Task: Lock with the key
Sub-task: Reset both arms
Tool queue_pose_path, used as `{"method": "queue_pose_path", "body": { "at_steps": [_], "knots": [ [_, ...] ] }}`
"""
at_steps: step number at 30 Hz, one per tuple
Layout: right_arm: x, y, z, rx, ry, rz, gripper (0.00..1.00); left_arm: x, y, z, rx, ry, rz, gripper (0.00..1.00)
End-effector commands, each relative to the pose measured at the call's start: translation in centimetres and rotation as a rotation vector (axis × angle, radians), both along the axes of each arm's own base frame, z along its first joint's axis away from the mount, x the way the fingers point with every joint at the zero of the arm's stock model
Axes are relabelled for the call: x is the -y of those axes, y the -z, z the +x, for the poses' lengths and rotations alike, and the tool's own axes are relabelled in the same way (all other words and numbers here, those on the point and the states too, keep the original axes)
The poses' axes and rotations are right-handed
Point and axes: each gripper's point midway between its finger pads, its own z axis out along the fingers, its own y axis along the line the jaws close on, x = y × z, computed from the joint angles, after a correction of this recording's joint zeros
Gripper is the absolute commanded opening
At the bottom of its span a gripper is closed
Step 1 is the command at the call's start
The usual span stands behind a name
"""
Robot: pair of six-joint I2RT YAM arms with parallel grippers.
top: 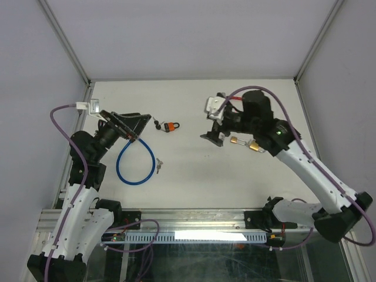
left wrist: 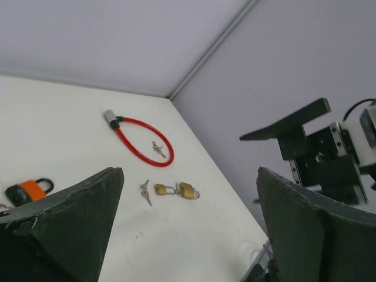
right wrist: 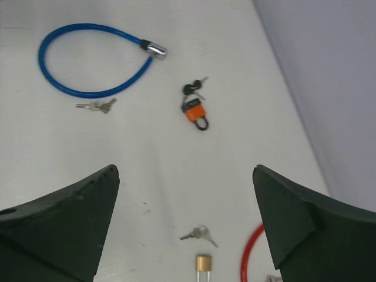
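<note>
An orange padlock (top: 171,126) (right wrist: 195,113) lies at mid-table with black-headed keys (right wrist: 194,88) beside it. A brass padlock (left wrist: 189,190) (top: 251,144) lies linked to a smaller brass one (left wrist: 160,190) (right wrist: 203,262), with silver keys (left wrist: 144,191) (right wrist: 200,235) next to them. My left gripper (top: 141,126) (left wrist: 189,171) hovers left of the orange padlock, open and empty. My right gripper (top: 214,120) (right wrist: 185,169) hangs above the table between the orange and brass padlocks, open and empty.
A blue cable lock (top: 135,161) (right wrist: 88,59) lies in a loop at front left with keys (top: 158,165) (right wrist: 97,106) beside it. A red cable lock (left wrist: 144,141) with keys (left wrist: 157,150) inside its loop lies at back right. Walls enclose the table.
</note>
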Motion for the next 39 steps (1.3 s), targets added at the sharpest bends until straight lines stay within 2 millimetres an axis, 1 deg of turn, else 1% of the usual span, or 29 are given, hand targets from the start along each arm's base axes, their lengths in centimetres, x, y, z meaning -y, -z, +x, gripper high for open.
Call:
{"method": "queue_pose_path", "body": {
  "at_steps": [1,3,6,8,10,12,14,16,17,21,26,31,35,39],
  "knots": [
    [5.5,-4.8,1.5,0.152,0.149,0.052,0.99,2.0,-5.3,-3.0,0.157,0.174,0.085,0.99],
    [7.5,-6.6,1.0,0.179,0.204,0.074,0.99,2.0,-7.1,-3.5,0.201,0.180,0.103,0.99],
    [9.6,-8.9,0.2,0.196,0.293,0.108,0.99,1.6,-10.0,-4.3,0.274,0.152,0.168,0.99],
    [11.1,-11.1,0.1,0.191,0.404,0.179,0.99,1.2,-11.8,-4.9,0.315,0.124,0.206,0.99],
    [13.0,-13.4,0.3,0.200,0.538,0.262,0.99,0.9,-13.5,-5.8,0.357,0.108,0.233,0.99],
    [14.5,-15.3,0.0,0.211,0.614,0.318,0.99,0.8,-15.0,-6.8,0.401,0.104,0.250,0.99],
    [15.0,-16.3,-1.0,0.220,0.608,0.334,0.99,0.7,-16.1,-7.8,0.438,0.108,0.257,0.99],
    [14.9,-17.1,-2.4,0.219,0.560,0.344,0.99,0.7,-16.9,-8.9,0.471,0.109,0.260,0.99],
    [14.6,-17.4,-3.1,0.211,0.521,0.351,0.99,0.6,-17.2,-9.3,0.482,0.109,0.259,0.99],
    [14.2,-18.4,-4.4,0.167,0.486,0.417,0.99,0.5,-18.0,-10.6,0.517,0.105,0.262,0.99],
    [15.1,-20.5,-5.0,0.124,0.549,0.541,0.99,0.2,-18.4,-11.8,0.547,0.095,0.270,0.99],
    [15.9,-22.1,-6.0,0.108,0.575,0.613,0.99,0.2,-18.3,-12.1,0.553,0.094,0.274,0.99],
    [16.1,-22.3,-6.4,0.107,0.574,0.623,0.99,0.1,-18.2,-12.1,0.553,0.090,0.278,0.99],
    [16.4,-22.1,-6.1,0.116,0.590,0.618,0.99,0.1,-18.1,-12.1,0.554,0.086,0.281,0.99]
  ]
}}
